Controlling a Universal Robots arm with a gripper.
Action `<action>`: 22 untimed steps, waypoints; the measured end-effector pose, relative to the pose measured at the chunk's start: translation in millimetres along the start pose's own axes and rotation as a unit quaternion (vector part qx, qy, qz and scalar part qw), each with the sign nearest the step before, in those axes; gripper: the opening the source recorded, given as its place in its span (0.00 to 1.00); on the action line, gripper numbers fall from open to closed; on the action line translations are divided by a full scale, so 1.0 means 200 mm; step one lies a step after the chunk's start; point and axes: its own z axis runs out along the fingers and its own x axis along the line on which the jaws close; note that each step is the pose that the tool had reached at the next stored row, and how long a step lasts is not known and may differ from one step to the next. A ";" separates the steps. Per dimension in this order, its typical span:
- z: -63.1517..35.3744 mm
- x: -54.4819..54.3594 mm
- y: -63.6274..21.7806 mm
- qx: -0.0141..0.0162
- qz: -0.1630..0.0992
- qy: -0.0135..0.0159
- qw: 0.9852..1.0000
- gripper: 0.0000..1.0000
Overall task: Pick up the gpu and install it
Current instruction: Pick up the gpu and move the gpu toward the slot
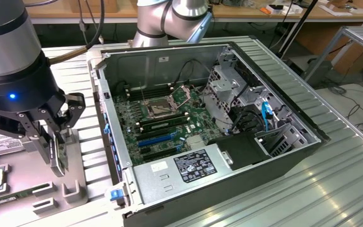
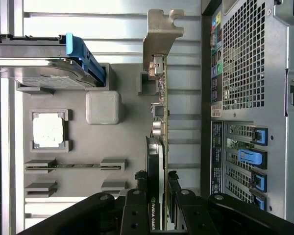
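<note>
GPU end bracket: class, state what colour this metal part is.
Silver-grey. The gpu's bracket shows best in the wrist view.

Robotics lab: robot arm (image 1: 168, 19), opened PC case (image 1: 143, 61) on ribbed metal table (image 1: 332, 189), parts tray (image 1: 74, 177), cluttered wooden benches (image 1: 245, 14) behind.

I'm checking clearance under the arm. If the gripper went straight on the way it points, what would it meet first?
The gripper is closed on the gpu, which stands on edge. Straight ahead lies the grey parts tray under it, probably first. The remaining gap is unclear.
</note>
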 end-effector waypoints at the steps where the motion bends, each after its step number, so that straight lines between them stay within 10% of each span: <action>1: -0.007 0.00 0.000 0.000 0.000 0.000 1.000 0.27; 22: -0.153 0.00 0.007 0.000 0.000 0.000 1.000 0.27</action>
